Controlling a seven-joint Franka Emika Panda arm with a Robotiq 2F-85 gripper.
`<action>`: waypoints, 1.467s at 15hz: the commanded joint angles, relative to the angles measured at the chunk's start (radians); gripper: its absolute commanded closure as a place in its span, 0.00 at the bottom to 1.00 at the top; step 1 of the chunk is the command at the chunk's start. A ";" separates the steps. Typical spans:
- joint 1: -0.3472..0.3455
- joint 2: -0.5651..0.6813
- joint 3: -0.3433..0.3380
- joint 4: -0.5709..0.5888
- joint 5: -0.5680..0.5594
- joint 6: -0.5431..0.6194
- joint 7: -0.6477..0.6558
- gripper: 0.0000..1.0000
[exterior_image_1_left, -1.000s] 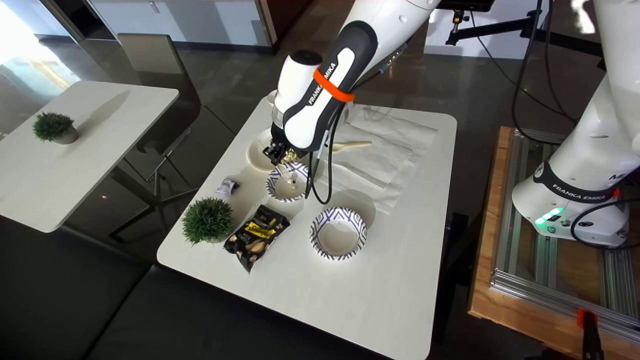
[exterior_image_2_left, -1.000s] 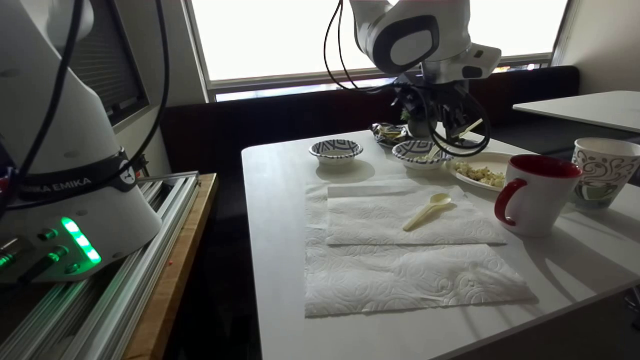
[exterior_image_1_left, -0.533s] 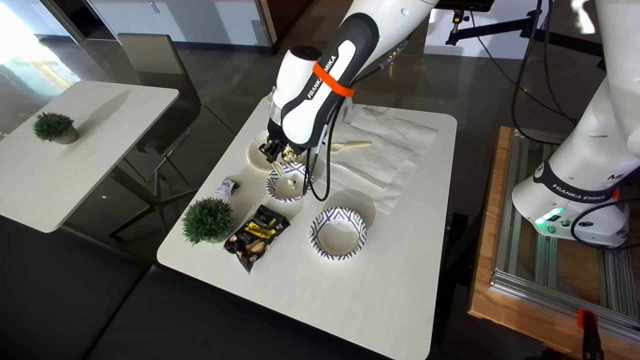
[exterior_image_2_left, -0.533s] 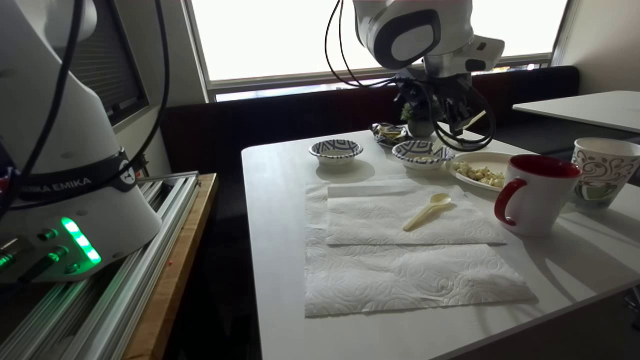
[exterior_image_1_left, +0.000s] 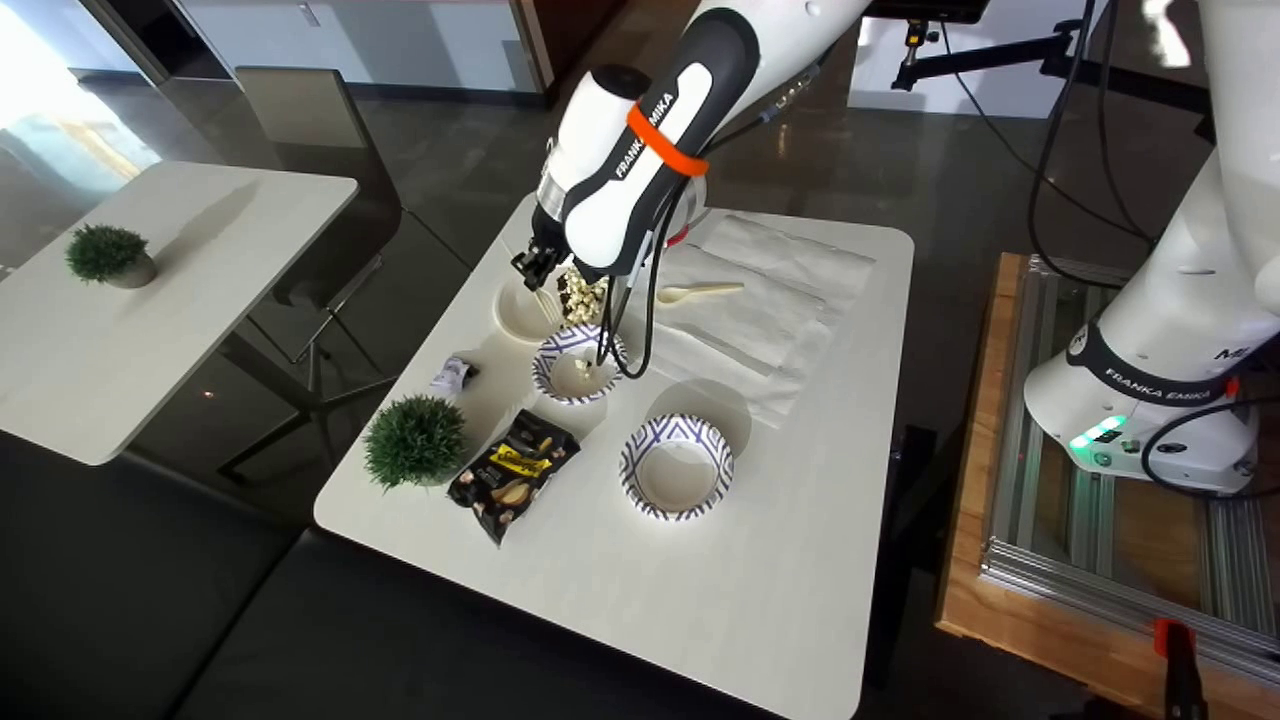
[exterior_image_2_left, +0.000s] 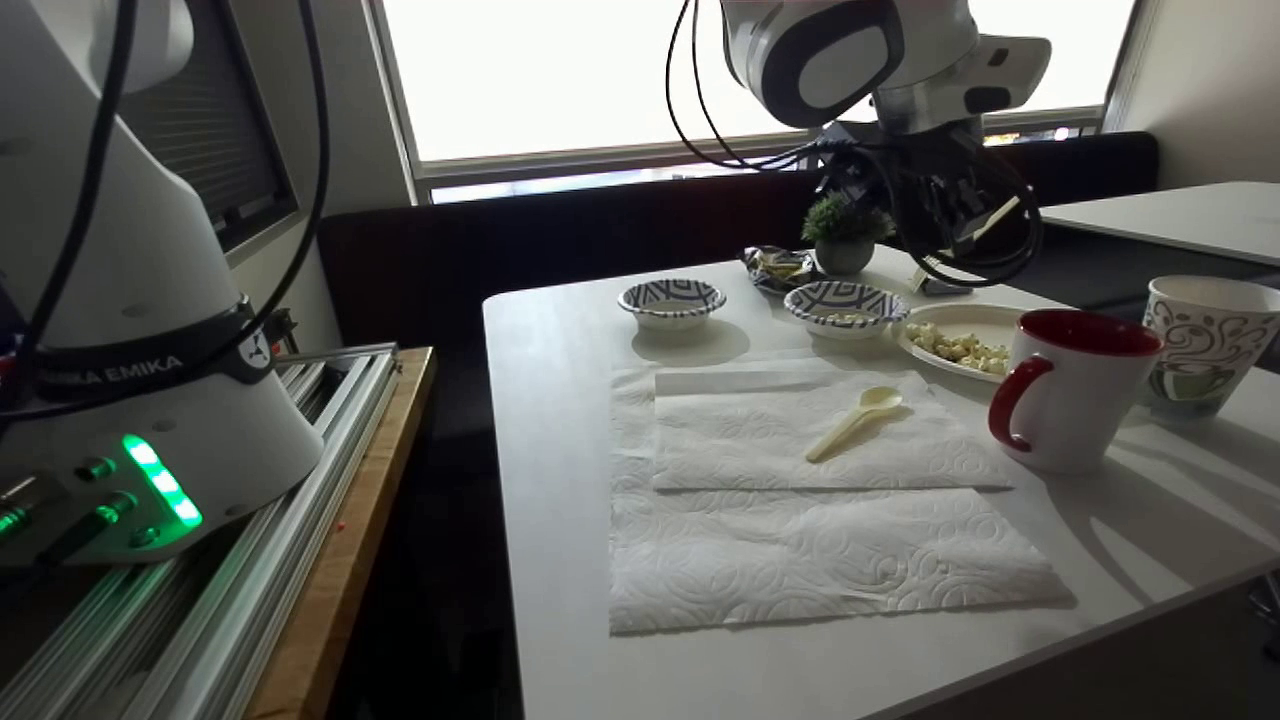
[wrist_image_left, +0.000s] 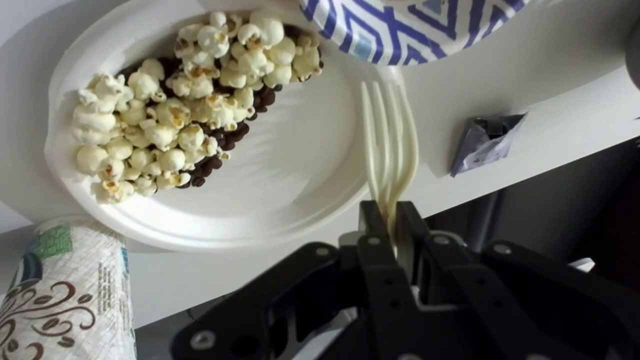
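My gripper (wrist_image_left: 391, 212) is shut on a pale yellow plastic fork (wrist_image_left: 382, 135), whose tines point away from the fingers. In the wrist view the tines lie over the right rim of a white plate (wrist_image_left: 300, 145), just below a bowl with a purple pattern (wrist_image_left: 400, 37). Popcorn (wrist_image_left: 165, 120) fills the far side of the plate, along with small dark brown pieces (wrist_image_left: 239, 132). In both exterior views the gripper (exterior_image_1_left: 535, 268) hangs above the table by the plate. That bowl (exterior_image_2_left: 840, 310) contains a few pale bits of popcorn.
Another patterned bowl (exterior_image_1_left: 676, 425), a black snack bag (exterior_image_1_left: 515, 470), a potted plant (exterior_image_1_left: 415, 440) and a torn purple packet (wrist_image_left: 487, 142) stand about. A red-handled mug (exterior_image_2_left: 1075, 390) and paper cup (exterior_image_2_left: 1205, 340) are close to the plate. A spoon (exterior_image_2_left: 855, 420) rests on paper towels (exterior_image_2_left: 760, 540).
The gripper and the fork have moved away from the popcorn bowl, over to the plate. The fork's tines, over the bowl before, are now clear of it. The grip stays shut.
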 joint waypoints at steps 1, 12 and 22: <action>0.043 -0.024 -0.064 -0.004 -0.036 0.015 0.050 0.97; 0.188 0.004 -0.259 0.003 -0.085 0.040 0.102 0.97; 0.235 0.044 -0.293 0.009 -0.087 0.020 0.123 0.97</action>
